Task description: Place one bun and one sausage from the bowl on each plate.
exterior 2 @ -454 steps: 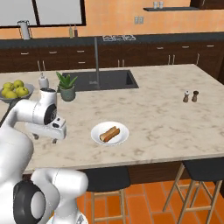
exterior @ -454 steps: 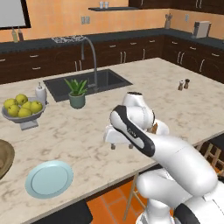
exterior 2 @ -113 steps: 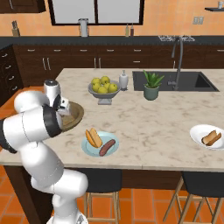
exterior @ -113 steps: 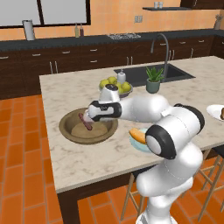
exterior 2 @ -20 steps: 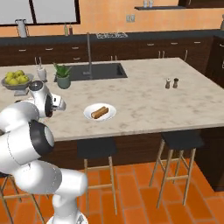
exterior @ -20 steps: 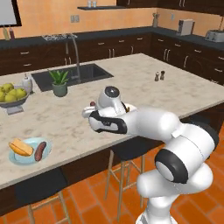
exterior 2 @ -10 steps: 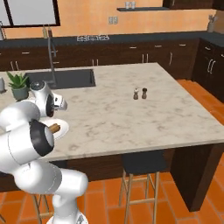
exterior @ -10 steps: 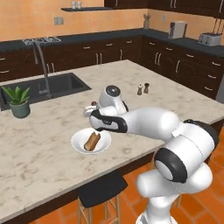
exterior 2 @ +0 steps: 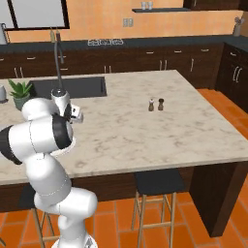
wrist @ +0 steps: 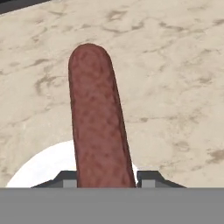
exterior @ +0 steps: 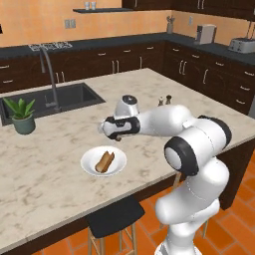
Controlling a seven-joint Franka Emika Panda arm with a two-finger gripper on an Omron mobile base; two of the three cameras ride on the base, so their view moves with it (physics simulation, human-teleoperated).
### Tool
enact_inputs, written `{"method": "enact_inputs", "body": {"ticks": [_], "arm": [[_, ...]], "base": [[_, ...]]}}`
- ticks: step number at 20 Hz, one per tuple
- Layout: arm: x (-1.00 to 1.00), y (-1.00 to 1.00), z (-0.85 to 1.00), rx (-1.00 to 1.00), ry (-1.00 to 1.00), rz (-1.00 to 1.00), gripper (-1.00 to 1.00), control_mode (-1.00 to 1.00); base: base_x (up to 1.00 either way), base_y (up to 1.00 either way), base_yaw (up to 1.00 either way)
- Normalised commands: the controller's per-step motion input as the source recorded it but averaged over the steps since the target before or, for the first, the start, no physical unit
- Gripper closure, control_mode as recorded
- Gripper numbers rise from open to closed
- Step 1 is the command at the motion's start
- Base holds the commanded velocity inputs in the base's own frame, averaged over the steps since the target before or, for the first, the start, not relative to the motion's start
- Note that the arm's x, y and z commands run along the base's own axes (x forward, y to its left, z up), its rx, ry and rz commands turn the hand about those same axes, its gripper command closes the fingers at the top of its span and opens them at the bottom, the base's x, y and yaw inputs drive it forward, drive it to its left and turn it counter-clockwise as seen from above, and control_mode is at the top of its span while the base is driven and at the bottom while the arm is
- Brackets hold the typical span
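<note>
My gripper is shut on a dark reddish-brown sausage that sticks out lengthwise between the fingers. In the left base view the gripper hovers just above and behind the white plate, which holds one bun. Under the sausage's near end, the plate's white rim shows. From the right base camera the gripper sits at the arm's end well back from the counter's front edge. The bowl and the pale blue plate are out of view.
Salt and pepper shakers stand mid-island to the right. A potted plant and a sink with faucet lie to the back left. Stools stand under the counter's front edge.
The base drove right along the island a second ago, so the whole view shifted and the blue plate left the picture. It has been steady for the last half second. The sausage stays gripped.
</note>
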Motion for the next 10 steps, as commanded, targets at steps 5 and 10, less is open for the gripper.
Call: {"method": "enact_inputs", "body": {"ticks": [5,10], "arm": [[0.01,0.19,-0.62,0.00,0.20,-0.44,1.00,-1.00],[-0.31,0.17,-0.48,0.00,0.09,-0.50,1.00,-1.00]], "base": [[0.00,0.00,0.00],[0.00,0.00,0.00]]}}
